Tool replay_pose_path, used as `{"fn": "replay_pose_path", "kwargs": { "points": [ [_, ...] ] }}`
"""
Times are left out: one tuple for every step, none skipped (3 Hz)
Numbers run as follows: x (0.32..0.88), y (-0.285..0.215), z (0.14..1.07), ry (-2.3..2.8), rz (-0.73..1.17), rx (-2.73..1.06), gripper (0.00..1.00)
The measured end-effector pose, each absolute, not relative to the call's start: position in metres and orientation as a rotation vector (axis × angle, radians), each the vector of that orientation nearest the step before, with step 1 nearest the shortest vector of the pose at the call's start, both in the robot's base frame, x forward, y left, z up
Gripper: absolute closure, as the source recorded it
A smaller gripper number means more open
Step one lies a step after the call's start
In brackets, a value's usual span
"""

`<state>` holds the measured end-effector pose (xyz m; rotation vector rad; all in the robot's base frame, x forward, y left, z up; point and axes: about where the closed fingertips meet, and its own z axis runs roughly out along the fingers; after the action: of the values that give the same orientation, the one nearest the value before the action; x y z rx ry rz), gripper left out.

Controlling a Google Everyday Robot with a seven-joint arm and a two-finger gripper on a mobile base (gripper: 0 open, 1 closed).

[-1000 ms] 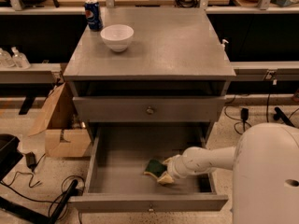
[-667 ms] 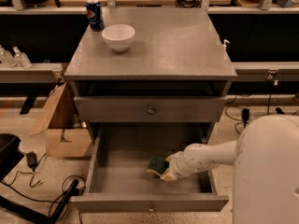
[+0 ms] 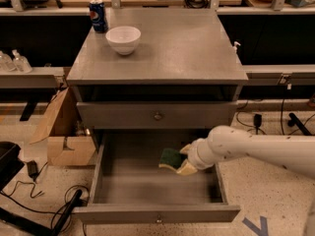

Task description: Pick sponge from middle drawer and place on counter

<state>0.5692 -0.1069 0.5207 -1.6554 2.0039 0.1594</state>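
The middle drawer (image 3: 123, 183) is pulled open at the bottom of the gray cabinet, showing its plain gray interior. My gripper (image 3: 182, 162) reaches in from the right on a white arm. It is shut on the sponge (image 3: 171, 157), dark green face up with the yellow layer beneath, and holds it tilted over the drawer's right half, above the drawer floor. The counter (image 3: 172, 45) is the flat gray cabinet top above.
A white bowl (image 3: 123, 38) and a blue soda can (image 3: 98, 15) stand at the counter's back left. A shut drawer front with a round knob (image 3: 157, 115) sits above the open drawer. A cardboard box (image 3: 61, 132) and cables lie on the floor to the left.
The gripper has risen with the sponge in it, from near the drawer floor to higher up and slightly right. The drawer has not moved.
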Motion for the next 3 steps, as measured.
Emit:
{"fn": "replay_pose_path", "kwargs": {
  "points": [
    [0.588, -0.139, 0.576, 1.96, 0.209, -1.613, 1.0],
    [0.62, -0.172, 0.649, 1.946, 0.214, -1.561, 1.0],
    [0.641, -0.192, 0.725, 1.941, 0.215, -1.547, 1.0]
  ]
}}
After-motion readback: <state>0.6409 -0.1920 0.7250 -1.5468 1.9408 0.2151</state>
